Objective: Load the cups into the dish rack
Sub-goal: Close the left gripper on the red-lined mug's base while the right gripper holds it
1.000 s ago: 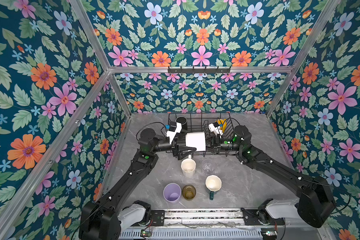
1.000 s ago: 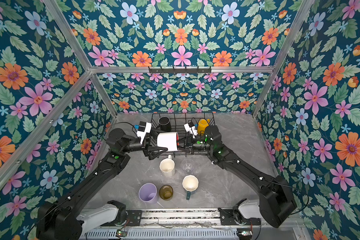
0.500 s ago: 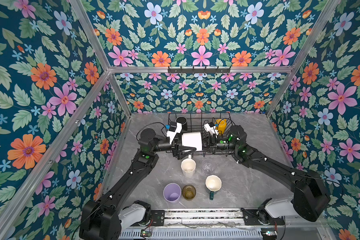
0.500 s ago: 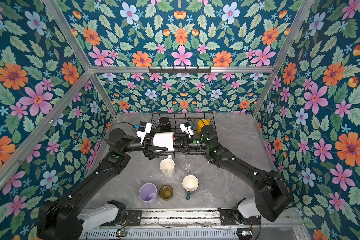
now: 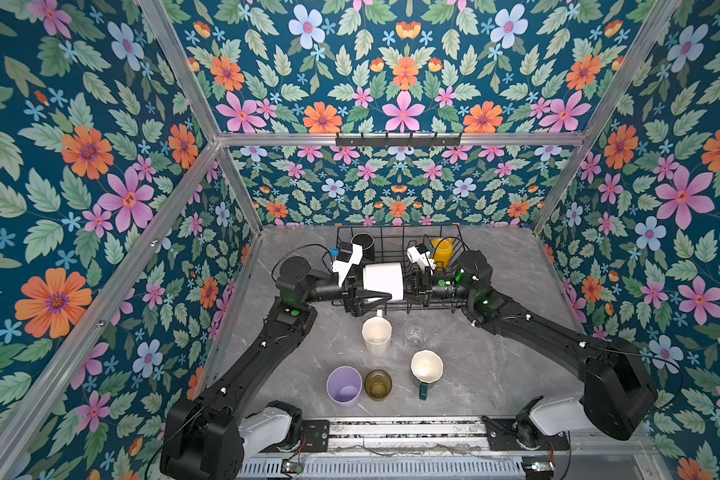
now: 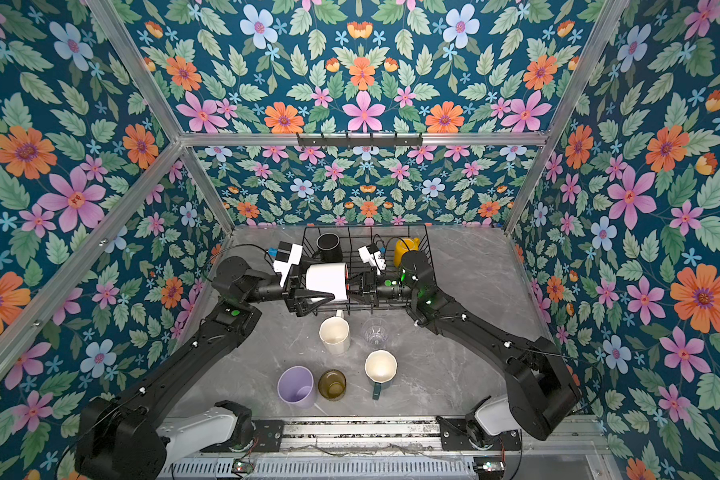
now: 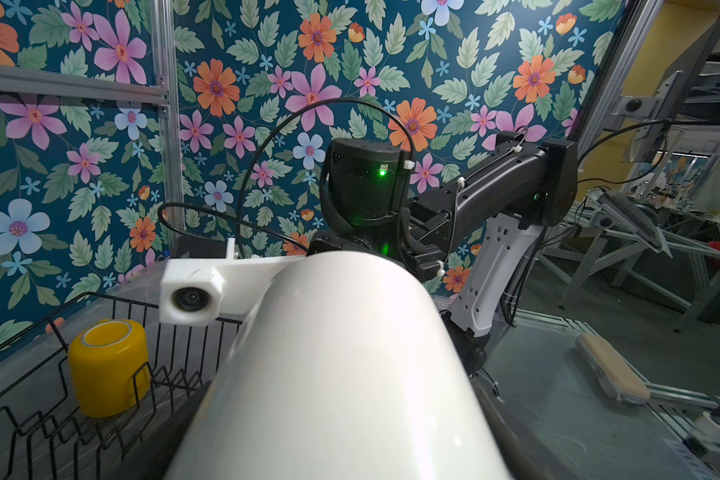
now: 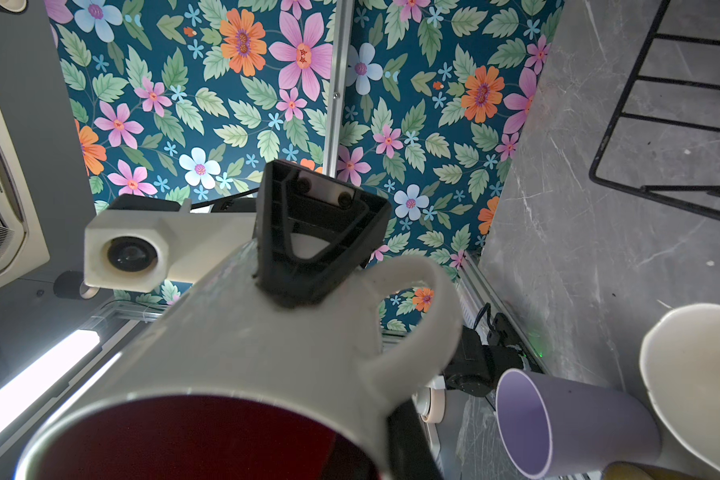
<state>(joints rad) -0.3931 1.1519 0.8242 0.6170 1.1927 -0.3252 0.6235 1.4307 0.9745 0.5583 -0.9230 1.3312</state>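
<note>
A pale mug with a red inside (image 5: 383, 280) (image 6: 327, 280) hangs on its side over the front edge of the black wire dish rack (image 5: 395, 243). My right gripper (image 5: 410, 284) is shut on its rim, one jaw inside the red mouth (image 8: 184, 440). My left gripper (image 5: 366, 284) clasps the mug's body from the other end; one of its fingers (image 8: 316, 232) presses the wall beside the handle. The mug's body (image 7: 341, 374) hides the left jaws in the left wrist view. A black mug (image 5: 362, 245) and a yellow mug (image 5: 441, 249) (image 7: 107, 365) stand in the rack.
On the grey table in front of the rack stand a tall white mug (image 5: 377, 336), a clear glass (image 5: 415, 332), a lilac tumbler (image 5: 344, 384), an olive-amber glass (image 5: 378, 384) and a green-outside mug (image 5: 427, 368). Flowered walls close in three sides.
My right gripper has carried the mug a little to the left, toward the left gripper. The left jaws have narrowed onto the mug's body.
</note>
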